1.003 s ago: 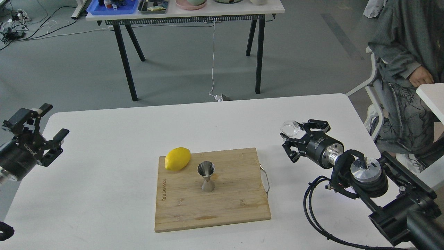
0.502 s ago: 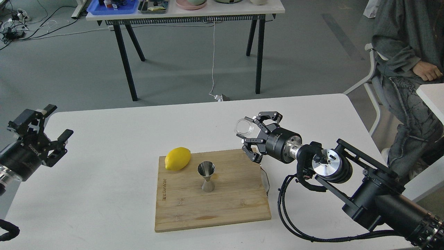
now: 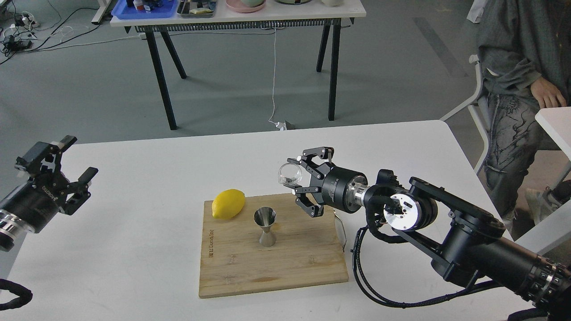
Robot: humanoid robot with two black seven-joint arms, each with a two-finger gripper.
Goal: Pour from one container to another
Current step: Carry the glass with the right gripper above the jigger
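The small clear glass cup (image 3: 290, 174) hangs in the air, tipped on its side with its mouth toward the left, and my right gripper (image 3: 299, 177) is shut on it. It sits above and to the right of the steel hourglass jigger (image 3: 266, 227), which stands upright on the wooden cutting board (image 3: 285, 263). Between cup and jigger there is a visible gap. Over the table's left edge my left gripper (image 3: 67, 166) stands open and holds nothing.
A yellow lemon (image 3: 228, 203) lies on the board's far left corner, close to the jigger. A metal handle (image 3: 342, 232) sticks out at the board's right side. A seated person (image 3: 517, 67) is at the far right, and another table (image 3: 236, 13) stands behind.
My right arm has swung left with the glass cup, from the table's right side to just right of and above the jigger, and the cup has turned on the way. The left gripper barely shifted.
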